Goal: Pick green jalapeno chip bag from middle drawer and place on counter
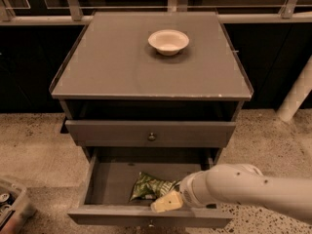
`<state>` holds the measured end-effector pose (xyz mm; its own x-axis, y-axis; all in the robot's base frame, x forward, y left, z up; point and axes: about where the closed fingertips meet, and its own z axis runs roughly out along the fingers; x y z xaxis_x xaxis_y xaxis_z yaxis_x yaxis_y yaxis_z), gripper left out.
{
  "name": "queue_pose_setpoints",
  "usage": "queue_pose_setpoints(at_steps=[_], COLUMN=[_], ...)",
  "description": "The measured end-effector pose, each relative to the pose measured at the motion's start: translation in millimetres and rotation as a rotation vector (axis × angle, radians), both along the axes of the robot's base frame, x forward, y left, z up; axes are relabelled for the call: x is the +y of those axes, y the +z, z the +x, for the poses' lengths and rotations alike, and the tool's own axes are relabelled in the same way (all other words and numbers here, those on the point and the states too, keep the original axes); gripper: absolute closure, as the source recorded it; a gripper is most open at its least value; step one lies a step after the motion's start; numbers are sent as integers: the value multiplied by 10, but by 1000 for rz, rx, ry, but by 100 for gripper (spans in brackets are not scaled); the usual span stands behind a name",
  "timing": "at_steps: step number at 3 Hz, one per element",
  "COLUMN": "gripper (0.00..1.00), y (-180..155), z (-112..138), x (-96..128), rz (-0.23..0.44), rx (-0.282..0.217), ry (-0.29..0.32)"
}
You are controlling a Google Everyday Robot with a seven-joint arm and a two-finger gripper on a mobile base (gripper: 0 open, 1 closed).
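The green jalapeno chip bag lies crumpled on the grey floor of the pulled-out middle drawer, near its centre. My gripper, pale yellow at the end of the white arm, reaches in from the right. It is low over the drawer's front edge, at the bag's right front end and partly overlapping it. The counter is the flat grey cabinet top above, with a white bowl standing at its back middle.
A closed grey drawer panel with a round metal knob sits between the counter and the open drawer. A bin with cans stands on the speckled floor at the lower left. A white post leans at the right.
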<state>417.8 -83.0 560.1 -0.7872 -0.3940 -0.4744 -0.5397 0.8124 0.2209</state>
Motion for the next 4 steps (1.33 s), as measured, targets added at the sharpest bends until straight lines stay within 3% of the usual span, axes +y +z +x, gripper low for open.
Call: queue_pose_setpoints(at_steps=[1,2,4], gripper=[0,0,0], y=[1,-190,-534], z=[39,57,355], x=[164,47,-56], rz=[-1,1,74], rx=[2,15,-25], ry=[34,-19,-131])
